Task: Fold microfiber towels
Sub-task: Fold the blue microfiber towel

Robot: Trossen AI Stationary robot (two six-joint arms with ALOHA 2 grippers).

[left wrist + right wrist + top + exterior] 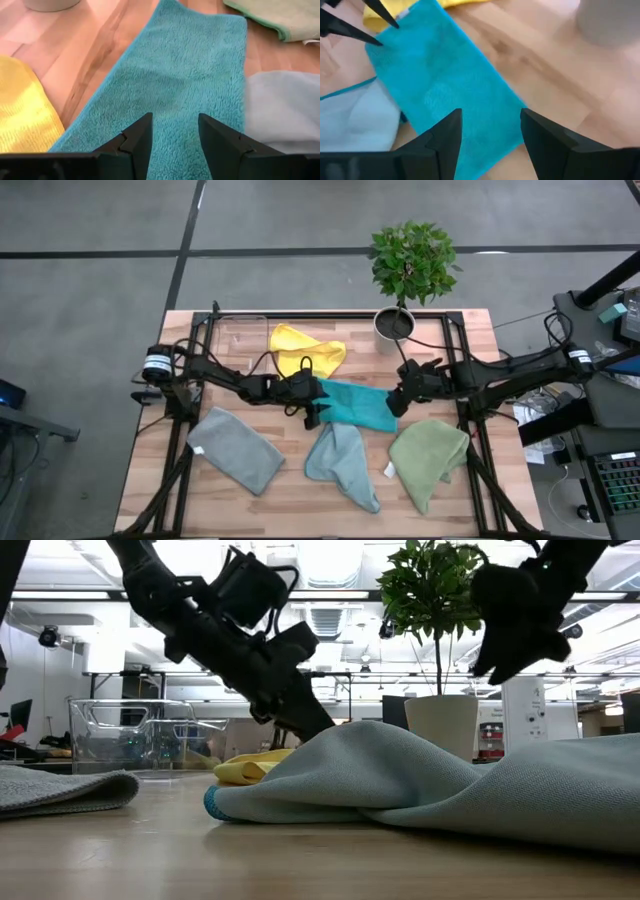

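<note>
While your right gripper [490,137] hangs open and empty above the teal towel [358,406], your left gripper [175,140] hovers over its left end, part-open. Lift carelessly and the fold could spring apart.

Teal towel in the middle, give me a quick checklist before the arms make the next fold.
1. teal towel lies flat in a long strip: ok.
2. left end effector open over one end of it: ok.
3. right end effector open, holding nothing, above the other end: ok.
4. yellow towel clear of the teal one: cannot tell, the edges lie close.
5. light blue towel off the teal one: not ok, it overlaps one edge.
</note>
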